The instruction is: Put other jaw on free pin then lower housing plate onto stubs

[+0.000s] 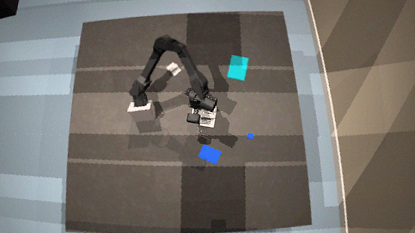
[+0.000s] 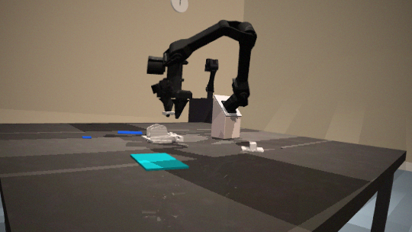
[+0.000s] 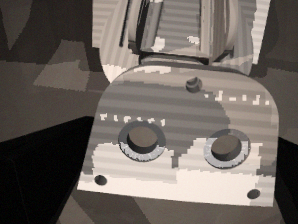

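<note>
My gripper [image 1: 195, 111] [image 2: 172, 113] [image 3: 179, 135] is shut on the housing plate [image 2: 166, 113] [image 3: 175, 107]. In the wrist view the plate spans between the dark fingers, with two large ringed holes and three smaller holes. It is off the table, above the white assembly [image 1: 208, 119] [image 2: 160, 135] [image 3: 175, 25], with a visible gap below it in the exterior view. The assembly has upright curved walls and lower parts at its right in that view. The plate hides its near part in the wrist view. The jaws, gear teeth, pins and stubs cannot be told apart.
A small white part [image 1: 173, 69] [image 2: 252, 148] lies near the arm's pedestal [image 2: 226, 126]. A cyan pad [image 1: 237, 67] [image 2: 158, 161], a blue pad [image 1: 209, 154] [image 2: 130, 132] and a small blue piece [image 1: 250, 135] [image 2: 87, 136] lie around the assembly.
</note>
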Available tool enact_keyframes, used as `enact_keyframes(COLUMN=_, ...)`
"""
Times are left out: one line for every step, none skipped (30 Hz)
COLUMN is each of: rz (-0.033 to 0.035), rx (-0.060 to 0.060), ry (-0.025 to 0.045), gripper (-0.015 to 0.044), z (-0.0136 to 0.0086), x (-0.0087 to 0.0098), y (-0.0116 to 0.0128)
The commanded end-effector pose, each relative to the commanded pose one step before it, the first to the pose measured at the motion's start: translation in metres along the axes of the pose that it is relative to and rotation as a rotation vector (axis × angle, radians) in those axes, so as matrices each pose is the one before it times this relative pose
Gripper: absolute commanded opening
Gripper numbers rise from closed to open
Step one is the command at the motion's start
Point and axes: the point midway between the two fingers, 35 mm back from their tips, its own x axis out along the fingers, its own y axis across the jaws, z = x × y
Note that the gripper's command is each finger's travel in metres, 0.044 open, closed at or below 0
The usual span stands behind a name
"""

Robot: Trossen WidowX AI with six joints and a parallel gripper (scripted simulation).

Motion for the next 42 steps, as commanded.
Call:
enact_keyframes(rz=-0.00426, rx=0.0035, ry=-0.00181, gripper=0.0351, z=0.00119, x=-0.00042, y=-0.00071)
enact_keyframes(rz=0.0, rx=0.0, ry=0.0, gripper=0.0351, z=0.0, x=0.0, y=0.0)
enact_keyframes(rz=0.0, rx=0.0, ry=0.0, gripper=0.0351, z=0.0, x=0.0, y=0.0)
enact_keyframes(rz=0.0, rx=0.0, ry=0.0, gripper=0.0351, z=0.0, x=0.0, y=0.0)
enact_keyframes(rz=0.0, rx=0.0, ry=0.0, gripper=0.0351, z=0.0, x=0.0, y=0.0)
enact_keyframes(rz=0.0, rx=0.0, ry=0.0, gripper=0.0351, z=0.0, x=0.0, y=0.0)
enact_keyframes(rz=0.0, rx=0.0, ry=0.0, gripper=0.0351, z=0.0, x=0.0, y=0.0)
enact_keyframes(rz=0.0, rx=0.0, ry=0.0, gripper=0.0351, z=0.0, x=0.0, y=0.0)
enact_keyframes(rz=0.0, rx=0.0024, ry=0.0, gripper=0.0351, z=0.0, x=0.0, y=0.0)
enact_keyframes(rz=0.0, rx=0.0059, ry=0.0, gripper=0.0351, z=0.0, x=0.0, y=0.0)
enact_keyframes(rz=0.0, rx=0.0024, ry=0.0, gripper=0.0351, z=0.0, x=0.0, y=0.0)
enact_keyframes(rz=0.0, rx=0.0, ry=0.0, gripper=0.0351, z=0.0, x=0.0, y=0.0)
enact_keyframes(rz=0.0, rx=0.0, ry=0.0, gripper=0.0351, z=0.0, x=0.0, y=0.0)
enact_keyframes(rz=0.0, rx=0.0, ry=0.0, gripper=0.0351, z=0.0, x=0.0, y=0.0)
enact_keyframes(rz=0.0, rx=0.0, ry=0.0, gripper=0.0351, z=0.0, x=0.0, y=0.0)
enact_keyframes(rz=0.0, rx=0.0, ry=0.0, gripper=0.0351, z=0.0, x=0.0, y=0.0)
enact_keyframes(rz=0.0, rx=0.0, ry=0.0, gripper=0.0351, z=0.0, x=0.0, y=0.0)
enact_keyframes(rz=0.0, rx=0.0, ry=0.0, gripper=0.0351, z=0.0, x=0.0, y=0.0)
enact_keyframes(rz=0.00001, rx=0.0, ry=0.00002, gripper=0.0351, z=-0.00046, x=0.0, y=0.00013)
enact_keyframes(rz=0.00002, rx=0.0001, ry=0.00006, gripper=0.0351, z=-0.00137, x=0.0, y=0.00038)
enact_keyframes(rz=0.00003, rx=0.0001, ry=0.00009, gripper=0.0351, z=-0.00229, x=0.0, y=0.00063)
enact_keyframes(rz=0.00003, rx=0.0001, ry=0.00012, gripper=0.0351, z=-0.00293, x=0.00002, y=0.00079)
enact_keyframes(rz=0.00003, rx=0.0001, ry=0.00009, gripper=0.0351, z=-0.00231, x=0.00003, y=0.00062)
enact_keyframes(rz=0.00002, rx=0.0001, ry=0.00006, gripper=0.0351, z=-0.00139, x=0.00003, y=0.00037)
enact_keyframes(rz=0.00001, rx=0.0, ry=0.00002, gripper=0.0351, z=-0.00046, x=0.00001, y=0.00012)
enact_keyframes(rz=0.0, rx=0.0, ry=0.0, gripper=0.0351, z=0.0, x=0.0, y=0.0)
enact_keyframes(rz=0.0, rx=0.0, ry=0.0, gripper=0.0351, z=0.0, x=0.0, y=0.0)
enact_keyframes(rz=0.0, rx=0.0, ry=0.0, gripper=0.0351, z=0.0, x=0.0, y=0.0)
enact_keyframes(rz=0.0, rx=0.0, ry=0.0, gripper=0.0351, z=0.0, x=0.0, y=0.0)
enact_keyframes(rz=0.0, rx=0.0, ry=0.0, gripper=0.0351, z=0.0, x=0.0, y=0.0)
enact_keyframes(rz=0.0, rx=0.0, ry=0.0, gripper=0.0351, z=0.0, x=0.0, y=0.0)
enact_keyframes(rz=0.0, rx=0.0, ry=0.0, gripper=0.0351, z=0.0, x=0.0, y=0.0)
enact_keyframes(rz=0.0, rx=0.0, ry=0.0, gripper=0.0351, z=0.0, x=0.0, y=0.0)
enact_keyframes(rz=0.0, rx=0.0, ry=0.0, gripper=0.0351, z=0.0, x=0.0, y=0.0)
enact_keyframes(rz=0.0, rx=0.0, ry=0.0, gripper=0.0351, z=0.0, x=0.0, y=0.0)
enact_keyframes(rz=0.0, rx=0.0, ry=0.0, gripper=0.0351, z=0.0, x=0.0, y=0.0)
enact_keyframes(rz=0.0, rx=0.0, ry=0.0, gripper=0.0351, z=0.0, x=0.0, y=0.0)
enact_keyframes(rz=0.0, rx=0.0, ry=0.0, gripper=0.0351, z=0.0, x=0.0, y=0.0)
enact_keyframes(rz=0.0, rx=0.0, ry=0.0, gripper=0.0351, z=0.0, x=0.0, y=0.0)
enact_keyframes(rz=0.0, rx=0.0, ry=0.0, gripper=0.0351, z=0.0, x=0.0, y=0.0)
enact_keyframes(rz=0.0, rx=0.0, ry=0.0, gripper=0.0351, z=0.0, x=0.0, y=0.0)
enact_keyframes(rz=0.0, rx=0.0, ry=0.0, gripper=0.0351, z=0.0, x=0.0, y=0.0)
